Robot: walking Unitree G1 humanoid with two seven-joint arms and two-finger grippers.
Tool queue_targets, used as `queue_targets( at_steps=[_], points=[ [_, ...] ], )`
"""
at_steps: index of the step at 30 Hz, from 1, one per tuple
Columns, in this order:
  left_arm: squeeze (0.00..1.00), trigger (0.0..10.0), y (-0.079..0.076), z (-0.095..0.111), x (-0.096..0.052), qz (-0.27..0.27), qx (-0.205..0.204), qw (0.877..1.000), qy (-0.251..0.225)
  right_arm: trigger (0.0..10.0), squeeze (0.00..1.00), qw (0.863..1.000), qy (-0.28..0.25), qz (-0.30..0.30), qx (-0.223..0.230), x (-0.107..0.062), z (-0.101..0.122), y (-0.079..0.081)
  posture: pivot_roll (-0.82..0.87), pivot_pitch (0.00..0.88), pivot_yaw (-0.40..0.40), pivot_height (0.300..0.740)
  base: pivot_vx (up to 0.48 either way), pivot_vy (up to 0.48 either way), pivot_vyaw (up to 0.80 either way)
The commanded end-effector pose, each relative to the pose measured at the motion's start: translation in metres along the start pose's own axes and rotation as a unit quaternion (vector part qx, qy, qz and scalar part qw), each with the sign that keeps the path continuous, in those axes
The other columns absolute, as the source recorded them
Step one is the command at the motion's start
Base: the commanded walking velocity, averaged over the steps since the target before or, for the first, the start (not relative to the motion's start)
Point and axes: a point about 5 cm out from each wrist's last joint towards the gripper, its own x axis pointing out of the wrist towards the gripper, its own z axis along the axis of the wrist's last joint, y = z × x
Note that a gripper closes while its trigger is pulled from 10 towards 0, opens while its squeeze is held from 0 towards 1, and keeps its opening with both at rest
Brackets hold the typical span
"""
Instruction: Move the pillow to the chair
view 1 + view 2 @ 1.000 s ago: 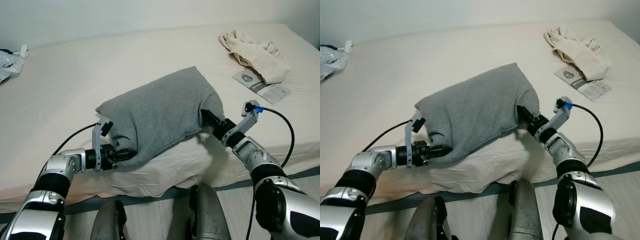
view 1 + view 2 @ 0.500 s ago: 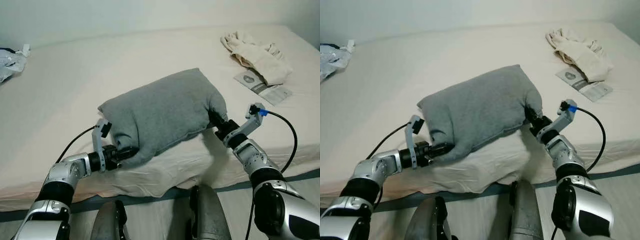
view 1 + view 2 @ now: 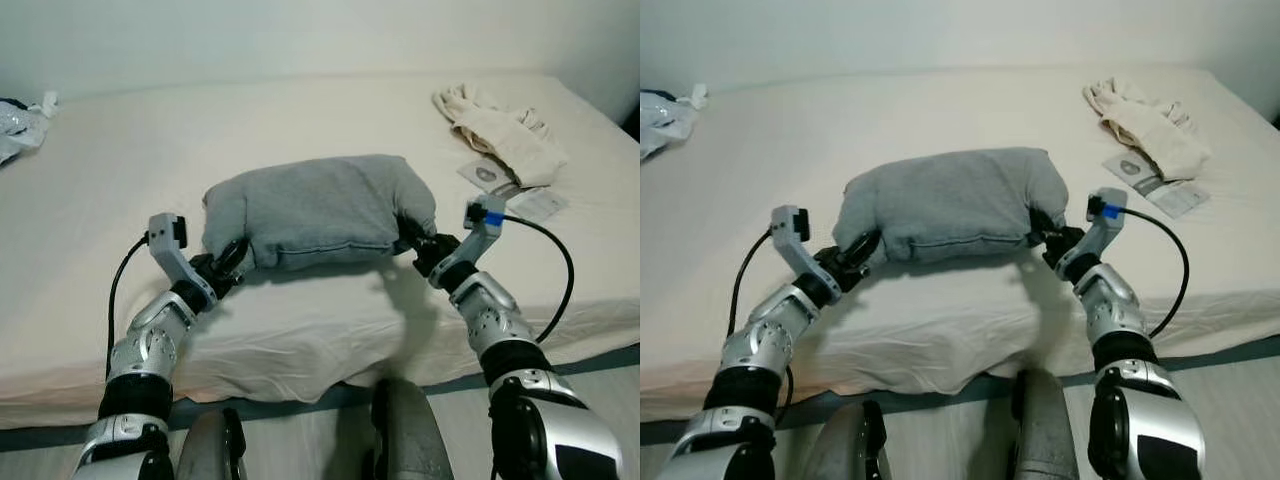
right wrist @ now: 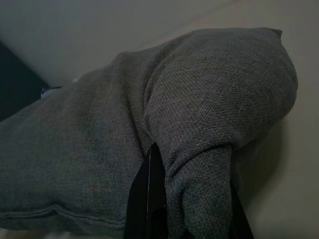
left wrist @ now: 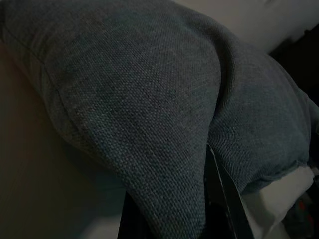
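— What sits nearest the camera?

— The robot's two silver arms reach forward over the front edge of the bed (image 3: 300,350), where the pale sheet is rumpled. The left gripper (image 3: 232,262) meets the left end of the pillow (image 3: 320,210), and the right gripper (image 3: 412,240) meets its right end.

— How do the fingers stand?

— Each pair is pinched on a fold of the grey cloth. The left wrist view shows fabric bulging between the two black fingers (image 5: 222,199). The right wrist view shows the same, with a bunched corner caught between the fingers (image 4: 147,199).

— And where is the pillow?

— It is on the bed near the front edge, lying roughly level between the two grippers, its underside in shadow just above the sheet. Whether it rests on the sheet or is lifted slightly cannot be told.

— What lies farther back?

— To the right, past the right arm, a leaflet (image 3: 505,190) lies flat on the sheet, and beyond it a crumpled cream cloth (image 3: 495,125). At the far left edge is a white plastic bag (image 3: 20,125). A pale wall (image 3: 300,40) stands behind the bed.
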Motion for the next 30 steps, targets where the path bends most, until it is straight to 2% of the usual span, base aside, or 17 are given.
queue_targets(
  at_steps=[1, 2, 4, 5, 6, 7, 8, 10, 12, 14, 16, 18, 22, 23, 24, 29, 30],
  points=[
    [0.00, 9.6, -0.004, 0.003, 0.000, 0.013, 0.019, 1.000, -0.013, 0.0, 0.00, 0.999, 0.002, 0.021, -0.029, 0.004, -0.003, 0.011, -0.02, 0.113, -0.011, 0.556, 0.000, 0.000, 0.00],
    [0.00, 10.0, -0.004, 0.003, -0.001, 0.022, 0.030, 0.999, -0.014, 0.0, 0.00, 0.999, 0.001, 0.020, -0.035, 0.005, -0.004, 0.012, -0.02, 0.110, -0.012, 0.556, 0.000, 0.000, 0.00],
    [0.00, 10.0, -0.005, 0.002, -0.001, 0.036, 0.047, 0.998, -0.016, 0.0, 0.00, 0.999, 0.000, 0.018, -0.047, 0.005, -0.004, 0.013, -0.02, 0.109, -0.013, 0.556, 0.000, 0.000, 0.00],
    [0.00, 10.0, -0.007, -0.001, 0.000, 0.047, 0.064, 0.997, -0.015, 4.0, 0.00, 0.998, -0.003, 0.013, -0.069, 0.006, -0.004, 0.015, -0.01, 0.105, -0.015, 0.556, 0.000, 0.000, 0.00],
    [0.00, 10.0, -0.008, -0.006, -0.001, 0.057, 0.081, 0.995, -0.002, 10.0, 0.00, 0.995, -0.002, 0.000, -0.099, 0.006, -0.005, 0.016, -0.01, 0.099, -0.018, 0.556, 0.000, 0.000, 0.00],
    [0.00, 10.0, -0.008, -0.006, -0.001, 0.057, 0.081, 0.995, -0.002, 10.0, 0.00, 0.995, -0.002, 0.000, -0.099, 0.006, -0.005, 0.016, -0.01, 0.099, -0.018, 0.556, 0.000, 0.000, 0.00],
    [0.00, 10.0, -0.010, -0.017, -0.001, 0.071, 0.114, 0.991, 0.028, 10.0, 0.00, 0.990, 0.000, -0.020, -0.139, 0.006, -0.007, 0.019, -0.01, 0.097, -0.020, 0.556, 0.000, 0.000, 0.00],
    [0.00, 10.0, -0.010, -0.020, -0.002, 0.075, 0.123, 0.989, 0.036, 10.0, 0.00, 0.989, -0.001, -0.023, -0.146, 0.006, -0.008, 0.020, -0.01, 0.097, -0.020, 0.556, 0.000, 0.000, 0.00],
    [0.00, 10.0, -0.010, -0.025, -0.004, 0.106, 0.146, 0.983, 0.038, 10.0, 0.00, 0.988, -0.002, -0.031, -0.154, 0.004, -0.014, 0.022, -0.01, 0.092, -0.015, 0.556, 0.000, 0.000, 0.00],
    [0.00, 10.0, -0.004, -0.040, -0.006, 0.135, 0.178, 0.968, 0.117, 10.0, 0.00, 0.987, 0.003, -0.039, -0.157, 0.001, -0.020, 0.023, -0.01, 0.089, -0.016, 0.556, 0.000, 0.000, 0.00],
    [0.00, 10.0, -0.004, -0.042, -0.007, 0.135, 0.197, 0.963, 0.122, 10.0, 0.00, 0.986, 0.009, -0.043, -0.159, 0.001, -0.024, 0.023, -0.01, 0.084, -0.014, 0.556, 0.000, 0.000, 0.00],
    [0.00, 10.0, -0.004, -0.042, -0.007, 0.145, 0.177, 0.967, 0.107, 10.0, 0.00, 0.985, 0.013, -0.044, -0.166, 0.000, -0.028, 0.025, -0.01, 0.081, -0.011, 0.556, 0.000, 0.000, 0.00],
    [0.00, 10.0, -0.005, -0.035, -0.007, 0.147, 0.181, 0.970, 0.073, 10.0, 0.00, 0.983, 0.013, -0.037, -0.179, 0.000, -0.031, 0.028, -0.01, 0.066, -0.015, 0.556, 0.000, 0.000, 0.00],
    [0.00, 10.0, -0.007, -0.028, -0.008, 0.165, 0.190, 0.967, 0.029, 10.0, 0.00, 0.983, 0.005, -0.036, -0.181, -0.001, -0.033, 0.032, 0.00, 0.055, -0.022, 0.556, 0.000, 0.000, 0.00],
    [0.00, 10.0, -0.007, -0.025, -0.009, 0.174, 0.193, 0.966, 0.013, 10.0, 0.00, 0.983, 0.004, -0.037, -0.179, -0.001, -0.034, 0.032, 0.00, 0.053, -0.022, 0.556, 0.000, 0.000, 0.00],
    [0.00, 10.0, -0.008, -0.027, -0.011, 0.175, 0.183, 0.967, 0.011, 10.0, 0.00, 0.982, 0.006, -0.036, -0.184, -0.002, -0.036, 0.033, 0.00, 0.049, -0.024, 0.556, 0.000, 0.000, 0.00],
    [0.00, 10.0, -0.009, -0.031, -0.014, 0.166, 0.206, 0.964, 0.025, 10.0, 0.00, 0.982, 0.010, -0.024, -0.186, -0.003, -0.038, 0.035, 0.00, 0.050, -0.027, 0.561, 0.000, 0.000, 0.00]
  ],
)
